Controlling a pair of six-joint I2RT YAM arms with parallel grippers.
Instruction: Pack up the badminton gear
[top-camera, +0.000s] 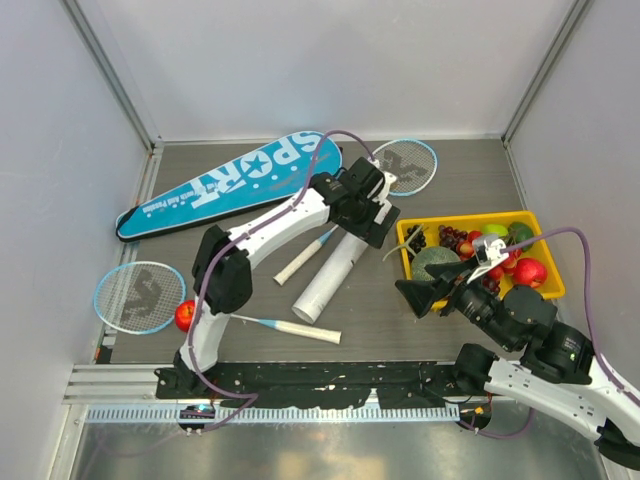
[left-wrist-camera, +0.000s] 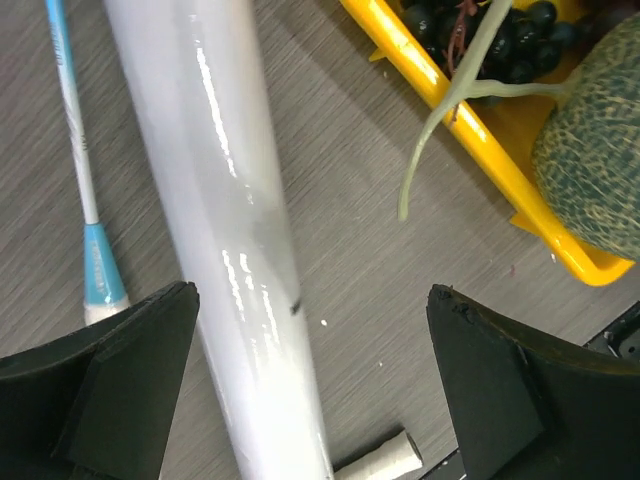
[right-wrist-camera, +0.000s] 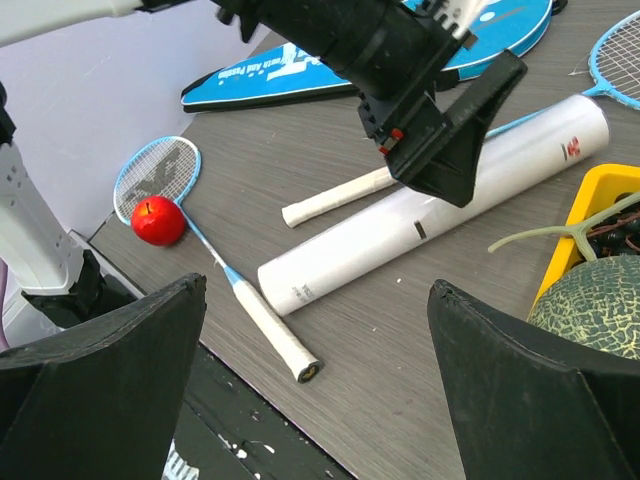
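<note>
Blue bag (top-camera: 230, 185), white tube (top-camera: 330, 275), near racket (top-camera: 140, 297) and far racket (top-camera: 405, 165) are lying loose on the surface (top-camera: 470, 190), apparently unpacked; left pincer (left-wrist-camera: 315, 385) and right pincer (right-wrist-camera: 320, 380) are gaping wide, empty.

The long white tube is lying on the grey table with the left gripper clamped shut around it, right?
Not quite: the left gripper is open, its fingers wide either side of the long white tube lying on the grey table. The left wrist view shows it.
</note>
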